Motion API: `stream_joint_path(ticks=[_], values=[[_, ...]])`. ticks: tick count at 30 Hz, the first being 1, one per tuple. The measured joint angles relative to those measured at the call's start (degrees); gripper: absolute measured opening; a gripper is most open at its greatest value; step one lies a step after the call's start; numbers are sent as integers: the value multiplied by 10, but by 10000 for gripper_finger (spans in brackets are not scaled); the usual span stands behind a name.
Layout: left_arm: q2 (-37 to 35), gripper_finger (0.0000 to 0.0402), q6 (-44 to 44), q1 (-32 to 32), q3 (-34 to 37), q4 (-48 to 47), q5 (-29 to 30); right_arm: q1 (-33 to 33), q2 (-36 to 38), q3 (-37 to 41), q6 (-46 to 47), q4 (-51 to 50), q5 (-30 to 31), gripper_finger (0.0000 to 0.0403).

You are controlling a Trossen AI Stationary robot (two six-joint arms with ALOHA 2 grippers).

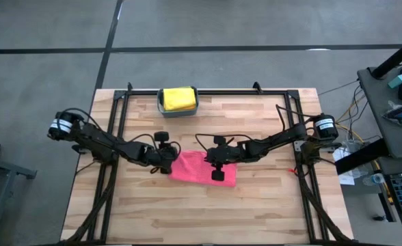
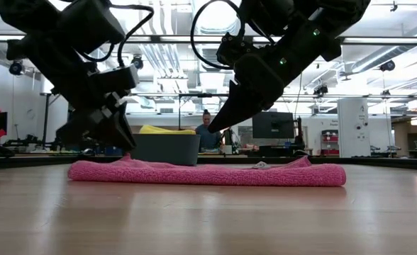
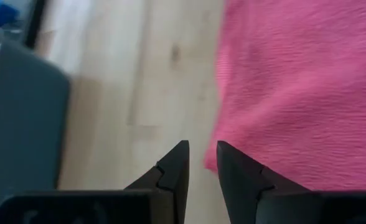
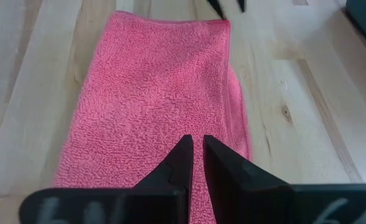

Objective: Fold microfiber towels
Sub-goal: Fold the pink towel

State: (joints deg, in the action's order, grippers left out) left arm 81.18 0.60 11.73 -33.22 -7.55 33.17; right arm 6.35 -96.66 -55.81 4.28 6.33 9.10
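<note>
This is a big robot lab or workshop. The floor [image 1: 44, 68] is grey and hard. Far behind the wooden table [image 2: 194, 219] are desks with computer screens [image 2: 272, 126], white machines [image 2: 353, 126], and pipes and lights on the ceiling [image 2: 173, 60]. A person [image 2: 208, 134] sits far back.

Low cam: pink towel [image 2: 208, 173] flat on the wood table [image 2: 208, 219], both grippers right at it

Towel's a long low strip w/ a rounded edge at each end. Left gripper [image 2: 113, 142] sits at the towel's left end, tip down at the cloth. Right gripper [image 2: 219, 126] hangs just above the towel's middle, fingers pinched together, not touching afaict. Dark bin [image 2: 164, 149] behind the towel, yellow cloth [image 2: 167, 130] poking over its rim. Person [image 2: 207, 134] seated way back past the towel, monitor [image 2: 269, 125] nearby.
</note>
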Motion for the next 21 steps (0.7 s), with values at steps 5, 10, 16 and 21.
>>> stream_joint_path(ticks=[5,10,16,21], values=[[-4,67,-17,0,-1,-6,-44,0,0,0,1,-2,0,28],[-4,67,-33,1,-4,-8,-67,0,1,0,23,-31,0,28],[-6,67,-33,1,-13,-6,-67,1,18,-2,66,-101,-1,28],[-6,69,-56,-2,-11,-7,-101,1,37,-4,99,-211,-1,30]])
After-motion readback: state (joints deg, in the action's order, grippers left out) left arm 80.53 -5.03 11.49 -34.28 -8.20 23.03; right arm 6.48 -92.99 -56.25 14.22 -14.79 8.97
